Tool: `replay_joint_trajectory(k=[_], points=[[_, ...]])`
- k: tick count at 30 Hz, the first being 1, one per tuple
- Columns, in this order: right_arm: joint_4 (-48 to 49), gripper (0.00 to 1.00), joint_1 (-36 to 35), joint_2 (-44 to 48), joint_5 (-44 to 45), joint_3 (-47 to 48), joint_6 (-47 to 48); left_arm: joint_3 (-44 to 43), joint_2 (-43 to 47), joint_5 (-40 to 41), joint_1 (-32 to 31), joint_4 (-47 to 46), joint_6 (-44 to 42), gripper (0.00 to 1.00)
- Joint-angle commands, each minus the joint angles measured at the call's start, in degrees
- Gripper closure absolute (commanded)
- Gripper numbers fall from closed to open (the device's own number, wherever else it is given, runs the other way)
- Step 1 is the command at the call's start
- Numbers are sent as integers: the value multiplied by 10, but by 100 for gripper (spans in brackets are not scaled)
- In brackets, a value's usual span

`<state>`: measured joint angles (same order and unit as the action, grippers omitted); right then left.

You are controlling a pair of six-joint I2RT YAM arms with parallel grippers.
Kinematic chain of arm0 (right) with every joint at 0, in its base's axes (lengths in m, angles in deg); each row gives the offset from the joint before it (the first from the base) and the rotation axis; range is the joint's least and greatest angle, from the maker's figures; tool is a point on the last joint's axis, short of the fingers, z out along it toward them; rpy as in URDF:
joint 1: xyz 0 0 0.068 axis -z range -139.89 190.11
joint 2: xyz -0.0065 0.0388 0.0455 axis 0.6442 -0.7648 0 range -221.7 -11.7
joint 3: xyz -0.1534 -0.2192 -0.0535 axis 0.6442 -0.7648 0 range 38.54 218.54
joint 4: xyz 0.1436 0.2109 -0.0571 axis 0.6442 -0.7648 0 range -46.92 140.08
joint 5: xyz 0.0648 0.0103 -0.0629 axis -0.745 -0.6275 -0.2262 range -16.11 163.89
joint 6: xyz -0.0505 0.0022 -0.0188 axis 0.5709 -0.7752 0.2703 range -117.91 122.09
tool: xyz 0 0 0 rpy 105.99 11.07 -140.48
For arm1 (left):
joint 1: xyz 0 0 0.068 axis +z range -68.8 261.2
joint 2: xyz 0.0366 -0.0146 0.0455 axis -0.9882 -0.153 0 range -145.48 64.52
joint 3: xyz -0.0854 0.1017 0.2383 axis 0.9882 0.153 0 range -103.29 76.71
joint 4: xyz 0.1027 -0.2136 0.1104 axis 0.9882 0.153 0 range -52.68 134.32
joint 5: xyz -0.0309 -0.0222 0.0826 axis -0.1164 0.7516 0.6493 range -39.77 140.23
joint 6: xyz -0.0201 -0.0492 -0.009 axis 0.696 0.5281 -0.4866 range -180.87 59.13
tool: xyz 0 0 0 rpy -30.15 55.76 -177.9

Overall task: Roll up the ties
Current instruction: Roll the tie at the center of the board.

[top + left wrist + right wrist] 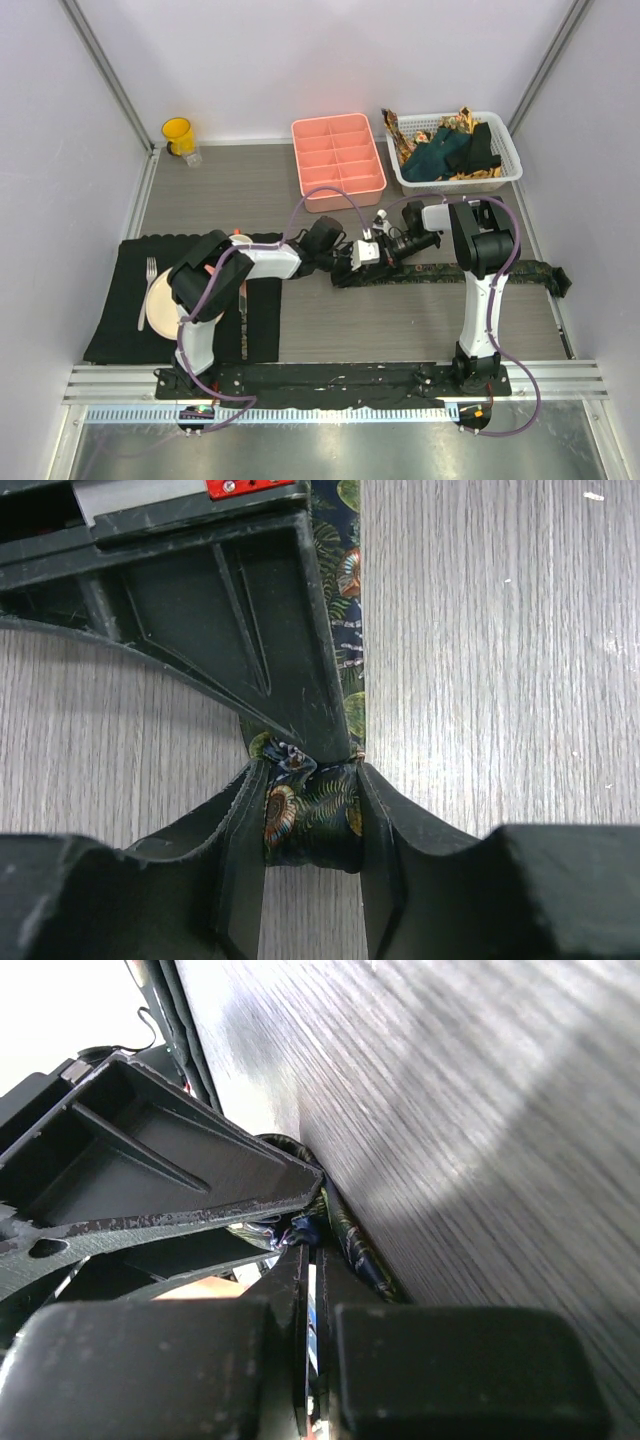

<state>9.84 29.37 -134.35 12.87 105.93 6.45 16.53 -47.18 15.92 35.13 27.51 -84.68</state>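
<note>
Dark leaf-patterned fabric lay in a long strip across the grey worktop (400,330): the dark tie (450,272), stretched flat from the right edge toward the middle, where both arms met over its left end. That end was turned into a small tight roll (312,830), and the left hand (310,795) pinched it from both sides, fingers flat against the roll's ends. The right hand (306,1248) had its fingers pressed almost together, seemingly nipping the fabric at the top of the roll, just where the flat length began. I judged the rolling of this tie barely started, with nearly all its length left to take up. The next move called for turning the roll along the strip, edges kept square, without either hand letting it spring loose. The other ties (445,150) sat heaped in the white basket (508,160).
</note>
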Motion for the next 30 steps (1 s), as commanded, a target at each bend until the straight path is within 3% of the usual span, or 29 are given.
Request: replay_joint_trajectory(k=[1, 5, 13, 23, 25, 26, 30], points=[[10, 95, 1, -13, 100, -3, -38, -2, -13, 39, -11, 94, -29, 75], [-9, 87, 1, 35, 76, 7, -43, 4, 1, 61, -11, 167, -54, 81], [-24, 64, -4, 89, 60, 5, -79, 1, -4, 68, -11, 177, -41, 80], [-21, 57, -24, 58, 63, 11, -63, -4, -9, 70, -11, 177, -38, 78], [-20, 64, -24, 54, 61, 12, -57, -1, -9, 69, -10, 176, -39, 78], [-19, 76, -24, 53, 60, 14, -57, 1, -7, 66, -11, 175, -40, 78], [-25, 99, -21, 61, 76, 29, -53, 9, -4, 61, -9, 175, -50, 76]])
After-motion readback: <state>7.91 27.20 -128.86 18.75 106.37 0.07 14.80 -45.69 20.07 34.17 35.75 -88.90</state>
